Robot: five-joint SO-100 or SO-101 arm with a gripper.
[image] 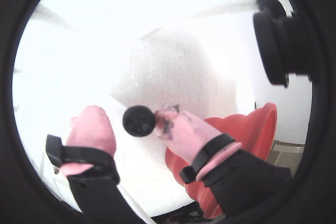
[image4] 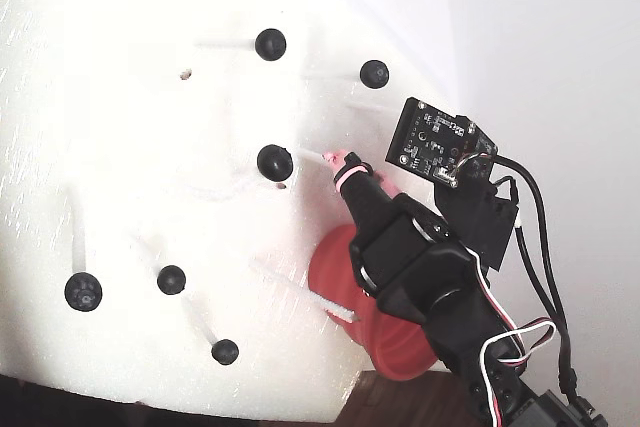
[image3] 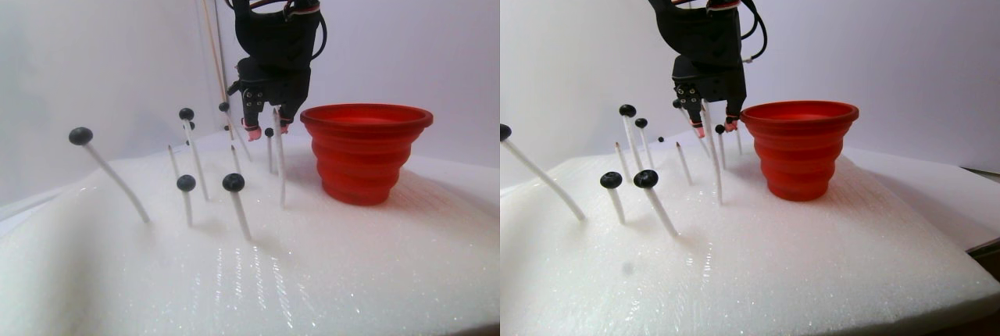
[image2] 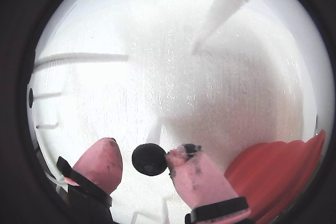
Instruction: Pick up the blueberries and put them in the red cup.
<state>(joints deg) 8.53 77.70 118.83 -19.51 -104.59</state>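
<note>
In both wrist views one blueberry [image: 138, 120] [image2: 149, 159] hangs between the pink fingertips of my gripper [image: 130, 113] [image2: 143, 148]. It touches the right fingertip [image: 170, 127], and a clear gap separates it from the left fingertip [image: 93, 129], so the jaws stand open. The red cup [image: 252, 127] [image2: 278, 174] stands close on the right. In the stereo pair view the gripper [image3: 267, 127] hovers just left of the red cup's [image3: 366, 148] rim. Several other blueberries [image3: 233, 182] [image4: 270, 44] sit on white sticks in the foam.
A white foam pad [image3: 312, 273] carries everything. A tall bare stick [image3: 279, 164] rises right under the gripper, beside the cup. A black camera module [image: 275, 40] juts from the arm. The foam ends near the cup [image4: 335, 272] in the fixed view.
</note>
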